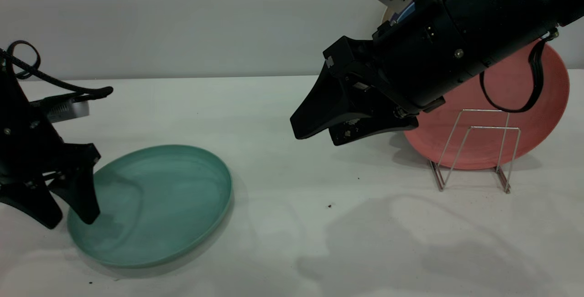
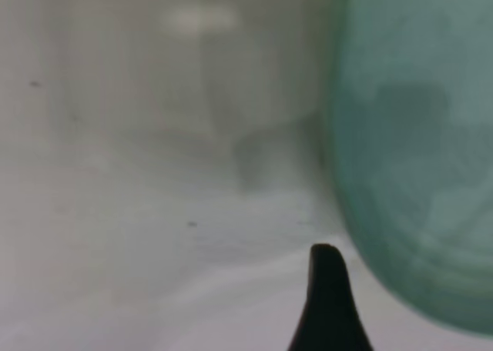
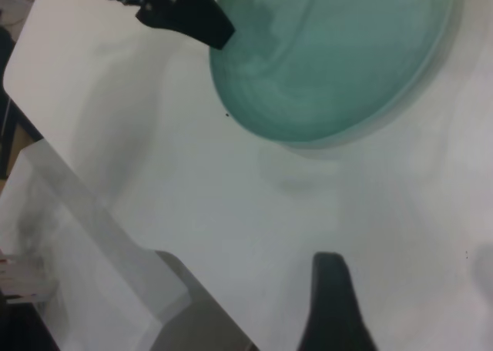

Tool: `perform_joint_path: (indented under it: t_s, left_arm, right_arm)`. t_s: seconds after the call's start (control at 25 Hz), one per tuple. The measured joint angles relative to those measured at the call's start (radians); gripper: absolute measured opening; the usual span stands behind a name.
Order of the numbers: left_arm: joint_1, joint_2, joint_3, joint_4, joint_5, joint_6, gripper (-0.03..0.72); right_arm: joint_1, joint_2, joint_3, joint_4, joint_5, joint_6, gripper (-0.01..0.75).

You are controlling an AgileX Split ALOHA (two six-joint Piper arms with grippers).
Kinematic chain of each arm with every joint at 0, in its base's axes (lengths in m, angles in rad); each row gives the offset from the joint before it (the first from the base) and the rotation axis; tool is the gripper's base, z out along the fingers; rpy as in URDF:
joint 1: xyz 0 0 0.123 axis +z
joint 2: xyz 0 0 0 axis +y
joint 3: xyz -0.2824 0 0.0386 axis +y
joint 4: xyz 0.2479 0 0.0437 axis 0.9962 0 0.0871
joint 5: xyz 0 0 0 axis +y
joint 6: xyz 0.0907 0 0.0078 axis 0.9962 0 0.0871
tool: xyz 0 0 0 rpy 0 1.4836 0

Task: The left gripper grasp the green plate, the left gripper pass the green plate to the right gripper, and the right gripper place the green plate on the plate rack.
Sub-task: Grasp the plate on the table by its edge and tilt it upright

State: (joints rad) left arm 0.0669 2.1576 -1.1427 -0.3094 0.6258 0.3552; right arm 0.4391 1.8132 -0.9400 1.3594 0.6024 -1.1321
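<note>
Left gripper (image 1: 68, 215): fingers spread, straddling the green plate's (image 1: 157, 205) near-left rim, not clamped.
Right gripper (image 1: 319, 135): raised mid-table, jaws mostly open, empty.
Plate rack (image 1: 474, 151): holds the pink plate.

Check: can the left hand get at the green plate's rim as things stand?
Probably yes. The left hand is open, one finger over the green plate, the other outside its rim; nothing lies between.
</note>
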Motion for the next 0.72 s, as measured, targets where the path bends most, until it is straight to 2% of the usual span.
perform_joint_path:
  t_s: [0.24,0.56,0.72]
  left_arm:
    - [0.001,0.000,-0.023,0.047,-0.021,-0.085,0.563]
    - [0.001,0.070,-0.023,-0.082,-0.095,-0.114,0.563]
    - [0.001,0.090,-0.023,-0.115,-0.120,-0.114,0.519]
  right_arm:
    - [0.000,0.000,0.000,0.000,0.000,0.000,0.541]
    - [0.000,0.000,0.000,-0.003,0.000,0.000,0.541]
    - [0.000,0.000,0.000,-0.003,-0.013,0.000,0.541]
